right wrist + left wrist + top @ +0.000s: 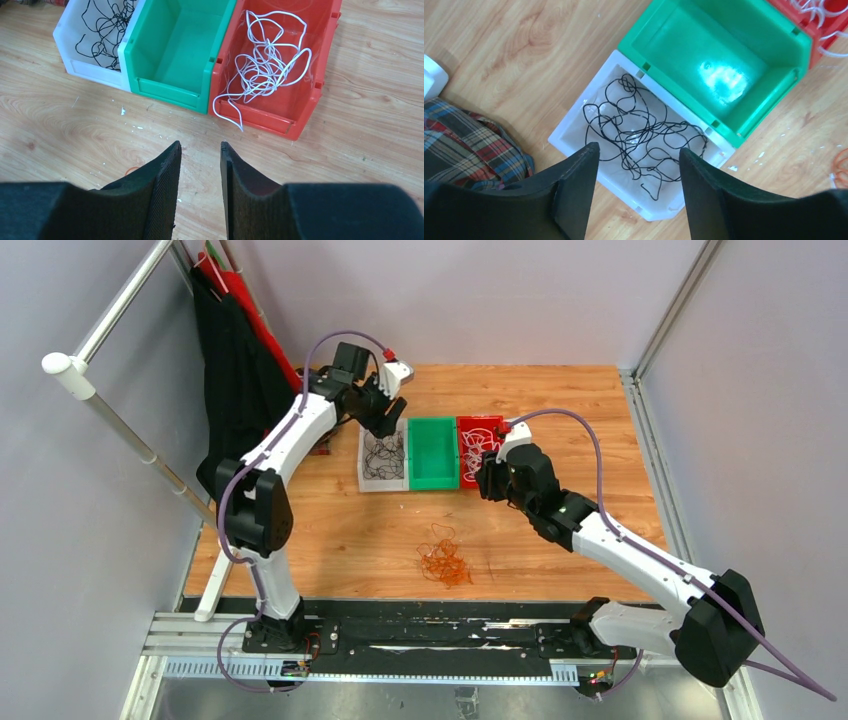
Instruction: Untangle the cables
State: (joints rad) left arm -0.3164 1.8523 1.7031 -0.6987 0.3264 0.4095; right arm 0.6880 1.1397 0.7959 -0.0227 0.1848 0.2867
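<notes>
**Black and white cables in bins, orange bunch on the tabletop, both end effectors empty**

- Three open-top plastic bins sit touching in a row mid wooden tabletop [340,530]: translucent white bin [579,102] on the left, green bin [175,50] in the middle, red bin [300,107] on the right.
- Thin black cables [639,130]: loose curly tangle lying on the floor of the white bin, all inside its walls.
- Thin white cables [267,65]: looped bunch inside the red bin. One strand hangs out over the front lip. Can't tell if its end touches the tabletop.
- Green bin: nothing but glare on its floor.
- Thin orange cables [443,562]: knotted bunch flat on the tabletop, nearer the arm bases and well apart from the bins, roughly in line with the green one.
- Left end effector [638,150]: hovers over the far end of the white bin, black fingers [574,190] spread wide, nothing between them. Black tangle is below the gap, no contact.
- Right end effector [200,146]: above bare tabletop just in front of the red and green bins, tilted toward them. Fingers apart with a narrow gap, gripping nothing.
- Plaid red-and-blue cloth [469,140] lies on the tabletop beside the white bin, on the side away from the green one.
</notes>
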